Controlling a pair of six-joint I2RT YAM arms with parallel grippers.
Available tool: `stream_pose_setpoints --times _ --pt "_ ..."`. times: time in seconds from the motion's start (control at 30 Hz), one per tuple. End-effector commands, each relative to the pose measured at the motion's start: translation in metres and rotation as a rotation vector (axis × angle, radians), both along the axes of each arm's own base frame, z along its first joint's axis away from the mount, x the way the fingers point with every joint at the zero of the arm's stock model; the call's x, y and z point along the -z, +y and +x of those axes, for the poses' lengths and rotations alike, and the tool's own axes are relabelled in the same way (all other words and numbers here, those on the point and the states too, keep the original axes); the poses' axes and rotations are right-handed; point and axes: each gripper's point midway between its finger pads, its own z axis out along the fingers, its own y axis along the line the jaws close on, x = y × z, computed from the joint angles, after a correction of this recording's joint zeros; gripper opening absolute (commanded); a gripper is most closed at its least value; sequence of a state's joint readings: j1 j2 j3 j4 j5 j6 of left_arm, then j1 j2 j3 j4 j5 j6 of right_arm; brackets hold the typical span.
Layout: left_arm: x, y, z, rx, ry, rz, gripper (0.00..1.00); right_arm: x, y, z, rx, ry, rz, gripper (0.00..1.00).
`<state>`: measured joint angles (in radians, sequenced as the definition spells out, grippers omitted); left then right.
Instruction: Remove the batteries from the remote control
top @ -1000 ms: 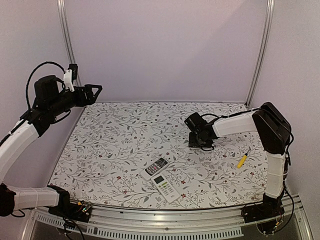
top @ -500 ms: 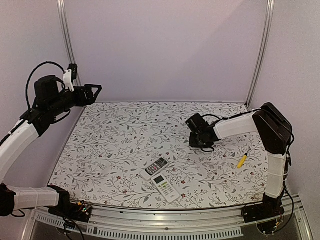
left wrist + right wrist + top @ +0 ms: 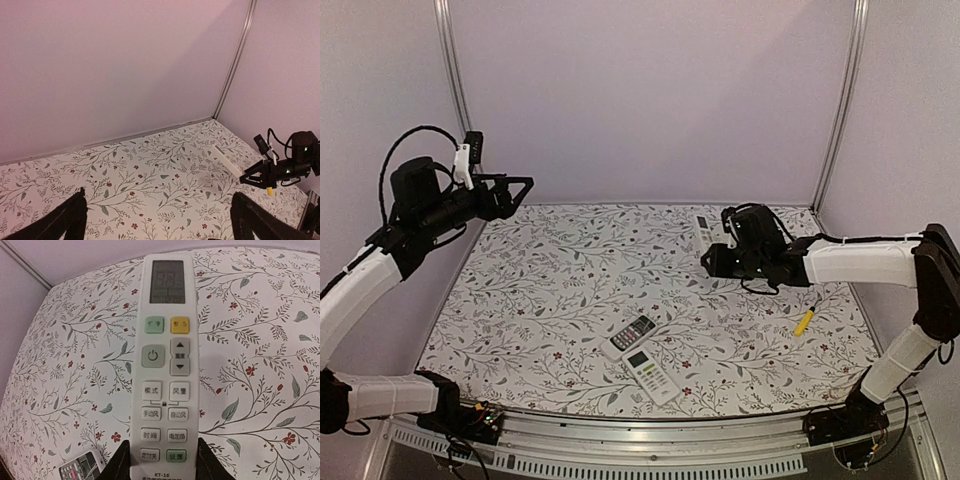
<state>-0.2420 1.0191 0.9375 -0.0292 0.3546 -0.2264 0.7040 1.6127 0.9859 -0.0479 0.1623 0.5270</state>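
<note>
My right gripper (image 3: 162, 467) is shut on the bottom end of a white remote control (image 3: 165, 345), one finger on each long edge. Its screen and buttons face the wrist camera, and it hangs above the flowered cloth. From above, this remote (image 3: 703, 228) sticks out behind the right gripper (image 3: 716, 260) at the back right of the table. From the left wrist, the same remote (image 3: 227, 160) slants in the air at the right. My left gripper (image 3: 520, 188) is raised at the far left, open and holding nothing. No batteries show in any view.
Two other remotes lie near the front middle: a dark-faced one (image 3: 633, 331) and a white one (image 3: 651, 375). A yellow-handled pen-like tool (image 3: 804, 321) lies at the right. The flowered cloth (image 3: 550, 290) covers the table, with walls and metal posts close behind.
The right gripper has closed on the white remote and lifted it off the cloth, and the arm's elbow has moved out to the right. The left gripper has drifted slightly right.
</note>
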Motion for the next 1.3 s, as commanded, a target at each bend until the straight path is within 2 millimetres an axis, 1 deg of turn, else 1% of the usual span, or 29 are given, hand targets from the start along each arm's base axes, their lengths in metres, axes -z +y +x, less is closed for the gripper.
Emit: stream_pose_setpoints --times 0.0,0.03,0.1,0.13,0.3,0.47,0.57,0.63,0.7,0.83,0.97,1.03,1.1,1.27 --pt "-0.014 -0.041 -0.031 0.270 -0.108 -0.028 1.00 -0.035 0.028 -0.032 -0.258 -0.062 0.132 0.24" --pt "-0.013 -0.048 -0.036 0.317 -0.107 -0.036 1.00 -0.047 0.030 -0.040 -0.305 -0.088 0.160 0.24" --pt "-0.011 -0.063 -0.045 0.402 -0.102 -0.046 1.00 -0.064 0.036 -0.057 -0.394 -0.117 0.212 0.24" --pt "-0.009 -0.069 -0.049 0.438 -0.096 -0.048 1.00 -0.078 0.038 -0.065 -0.438 -0.143 0.238 0.24" --pt "0.000 -0.099 -0.069 0.608 -0.056 -0.057 1.00 -0.122 0.049 -0.101 -0.634 -0.210 0.338 0.24" --pt "0.010 -0.124 -0.086 0.739 0.000 -0.070 1.00 -0.159 0.057 -0.129 -0.792 -0.263 0.415 0.24" --pt "0.016 -0.139 -0.098 0.828 0.040 -0.081 1.00 -0.174 0.063 -0.144 -0.875 -0.274 0.450 0.24" --pt "0.019 -0.149 -0.108 0.886 0.065 -0.087 1.00 -0.180 0.065 -0.151 -0.910 -0.280 0.462 0.24" --pt "0.020 -0.155 -0.116 0.927 0.080 -0.092 1.00 -0.181 0.067 -0.153 -0.927 -0.279 0.467 0.24" --pt "0.019 -0.162 -0.130 0.995 0.093 -0.113 1.00 -0.182 0.074 -0.158 -0.965 -0.259 0.475 0.24" --pt "0.022 -0.166 -0.131 1.011 0.119 -0.125 1.00 -0.182 0.088 -0.171 -1.051 -0.228 0.494 0.25" --pt "0.024 -0.167 -0.127 0.995 0.137 -0.129 1.00 -0.179 0.097 -0.175 -1.078 -0.213 0.490 0.25" --pt "0.029 -0.168 -0.123 0.983 0.163 -0.131 1.00 -0.172 0.106 -0.177 -1.106 -0.185 0.489 0.25" --pt "0.035 -0.170 -0.118 0.969 0.196 -0.135 1.00 -0.168 0.120 -0.180 -1.142 -0.160 0.488 0.25"
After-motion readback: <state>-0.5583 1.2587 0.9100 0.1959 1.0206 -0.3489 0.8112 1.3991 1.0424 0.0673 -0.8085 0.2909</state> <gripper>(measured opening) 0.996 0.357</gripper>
